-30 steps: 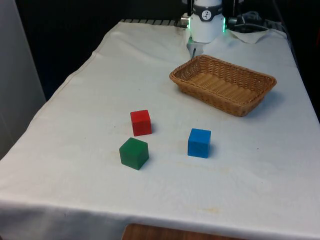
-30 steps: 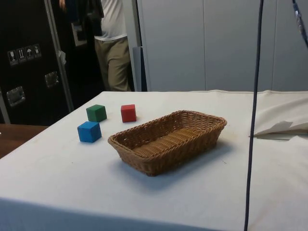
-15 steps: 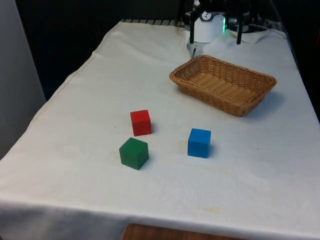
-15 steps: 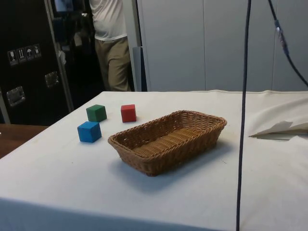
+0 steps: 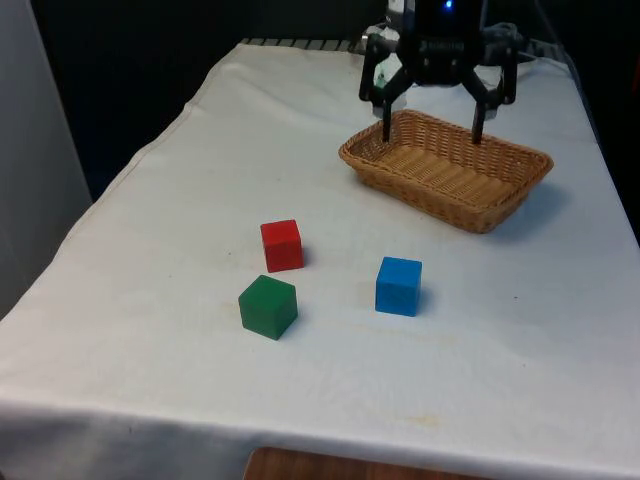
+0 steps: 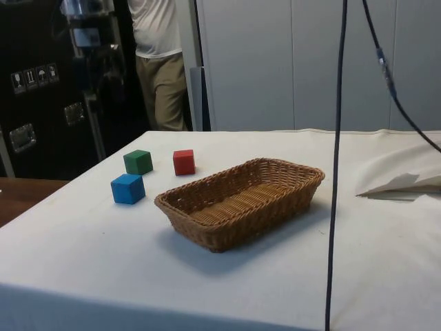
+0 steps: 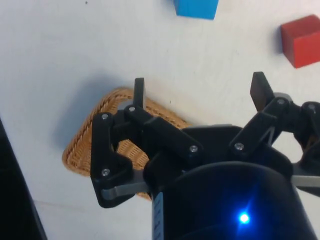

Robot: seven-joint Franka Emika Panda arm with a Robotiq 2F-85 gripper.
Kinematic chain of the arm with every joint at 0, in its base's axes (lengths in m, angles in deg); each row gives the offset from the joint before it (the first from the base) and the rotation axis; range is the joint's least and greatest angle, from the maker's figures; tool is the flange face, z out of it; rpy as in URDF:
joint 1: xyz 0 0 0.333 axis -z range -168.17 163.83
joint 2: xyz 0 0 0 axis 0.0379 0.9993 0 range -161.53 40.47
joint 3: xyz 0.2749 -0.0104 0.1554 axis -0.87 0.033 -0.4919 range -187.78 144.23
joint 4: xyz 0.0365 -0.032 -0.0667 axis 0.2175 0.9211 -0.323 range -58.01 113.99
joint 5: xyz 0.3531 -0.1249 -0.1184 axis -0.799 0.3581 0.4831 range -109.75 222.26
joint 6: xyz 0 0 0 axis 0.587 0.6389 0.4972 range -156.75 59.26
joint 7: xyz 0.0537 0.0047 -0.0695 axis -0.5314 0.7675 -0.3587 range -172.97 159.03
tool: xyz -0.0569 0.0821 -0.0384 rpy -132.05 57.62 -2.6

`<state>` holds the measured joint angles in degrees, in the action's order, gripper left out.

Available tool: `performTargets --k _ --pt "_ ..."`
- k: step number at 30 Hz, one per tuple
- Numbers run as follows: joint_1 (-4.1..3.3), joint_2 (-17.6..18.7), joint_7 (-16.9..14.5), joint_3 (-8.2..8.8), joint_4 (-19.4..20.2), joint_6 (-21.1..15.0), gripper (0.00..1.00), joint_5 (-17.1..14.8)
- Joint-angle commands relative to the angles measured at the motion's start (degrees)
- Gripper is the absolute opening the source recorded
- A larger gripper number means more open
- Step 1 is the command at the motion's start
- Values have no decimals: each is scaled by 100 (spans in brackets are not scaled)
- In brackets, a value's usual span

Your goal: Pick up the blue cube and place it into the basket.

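Above the basket [image 5: 447, 168], at the far end of the worktop [image 5: 150, 240], we see the hand [image 5: 431, 131] hanging with its two fingers spread wide and nothing between them. Its upper part is cut off by the front view's top edge. From the wrist we see the same spread fingers, with the hand [image 7: 198, 89] over the basket and one corner of it showing behind a finger; the rest of the wicker is hidden by the hand's own body.

We note the blue cube [image 5: 399, 285] resting on the cloth, well apart from the basket and nearer the front camera. At the wrist the blue cube [image 7: 196, 8] is clipped by the picture's edge. The red cube [image 5: 282, 245] sits towards the front view's left of it, the green cube [image 5: 268, 306] just beside the red one.

From the side, the blue cube [image 6: 128, 188] lies beside the basket's [image 6: 240, 203] end. A person [image 6: 159, 62] stands behind the worktop, head out of frame. Dark cables hang across that view.
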<state>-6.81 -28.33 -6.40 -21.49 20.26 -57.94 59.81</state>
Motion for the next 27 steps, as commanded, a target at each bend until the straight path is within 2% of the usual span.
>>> performTargets --k 1,7,11,16,17,18,25,26,27 --pt "-11 57 -29 0 -34 -46 100 29" --pt "-17 206 -138 -17 -52 -235 100 23" --pt "-17 201 -143 -11 -40 -235 100 23" --pt "34 269 -86 -11 -29 -286 100 -29" --pt "11 246 -92 0 -34 -229 100 11" --pt "40 286 -69 -6 -29 -292 100 -40" --pt "97 418 86 0 -40 -384 100 -120" --pt "80 390 74 11 -34 -327 100 -80" --pt "103 435 97 0 -40 -395 100 -132"
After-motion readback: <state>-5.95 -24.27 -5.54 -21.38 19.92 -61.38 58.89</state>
